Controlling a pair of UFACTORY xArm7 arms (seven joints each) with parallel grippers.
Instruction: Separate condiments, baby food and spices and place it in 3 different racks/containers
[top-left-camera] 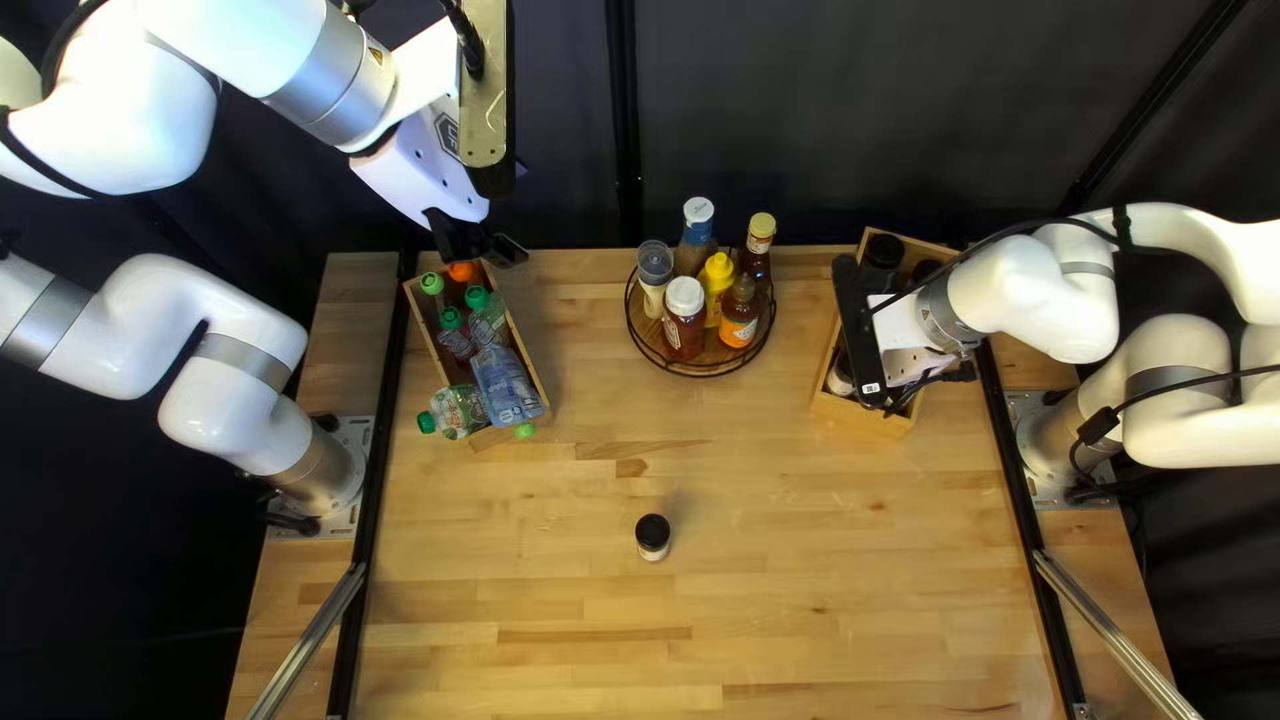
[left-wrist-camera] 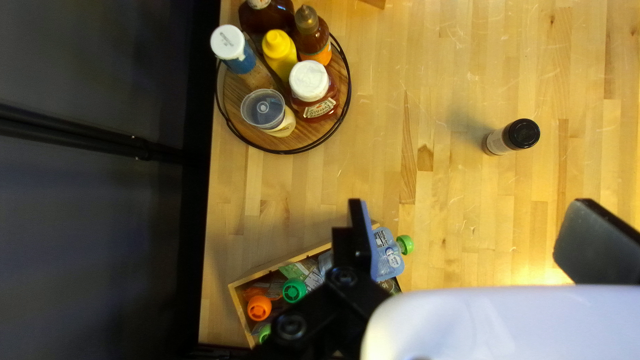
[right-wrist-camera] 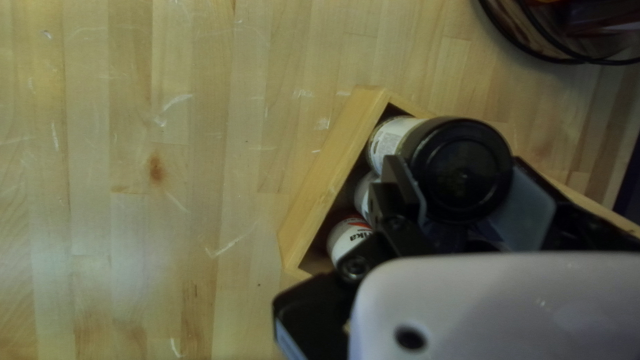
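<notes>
While the wooden table [top-left-camera: 800, 574] spreads out below, three containers sit along its far edge: the round rack [top-left-camera: 650, 331] with sauce bottles between the corners, the left box [top-left-camera: 524, 340] with pouches [top-left-camera: 504, 384] near the far left corner, and the right box [top-left-camera: 867, 418] with jars near the far right one. Above the left box's far end hangs my left gripper [top-left-camera: 478, 246], fingers spread; my right gripper [top-left-camera: 915, 387] is, as far as the dim view shows, clamped on a black-capped jar [right-wrist-camera: 460, 167] in the right box. Smaller, a dark-lidded shaker [top-left-camera: 652, 536] stands upright well in from the far edge
</notes>
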